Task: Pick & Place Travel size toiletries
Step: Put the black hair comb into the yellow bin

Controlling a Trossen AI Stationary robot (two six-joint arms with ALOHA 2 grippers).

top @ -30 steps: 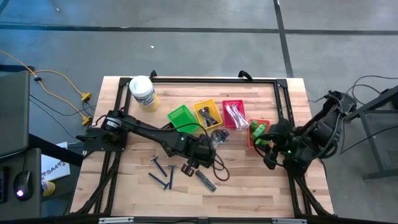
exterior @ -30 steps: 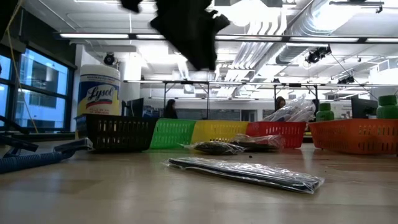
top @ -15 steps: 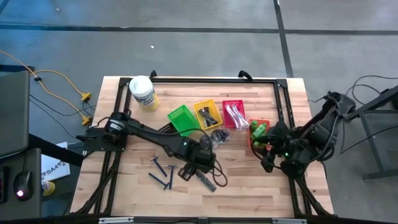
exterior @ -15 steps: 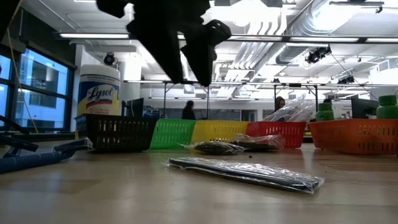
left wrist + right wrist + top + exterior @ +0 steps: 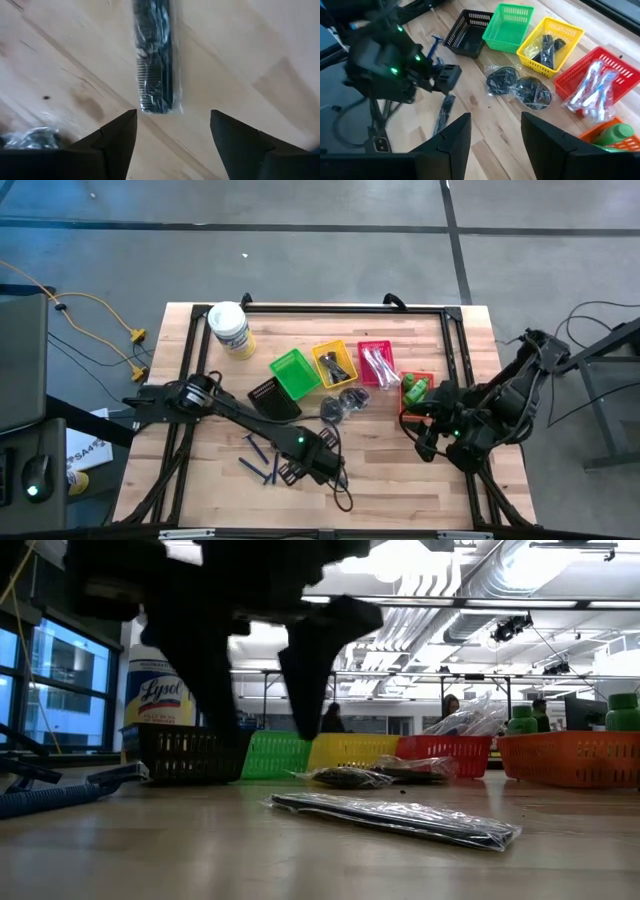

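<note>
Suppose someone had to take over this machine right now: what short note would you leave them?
Left gripper: open, empty, low over the bagged black comb on the table.
Right gripper: open, empty, waiting by the orange basket.
Done: combs lie in the yellow basket, clear-white packets in the red basket, green bottles in the orange one.
Left: the loose comb, two bagged dark round pieces, blue razors. Green basket and black basket hold nothing.

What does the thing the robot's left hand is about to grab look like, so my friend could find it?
Start at the row of coloured baskets across the middle of the wooden table, then come toward the near edge where the left gripper hovers open. Right under it lies a dark comb in a clear wrapper, long and flat with fine teeth, unlike the round bagged pieces or the blue razors nearby.
</note>
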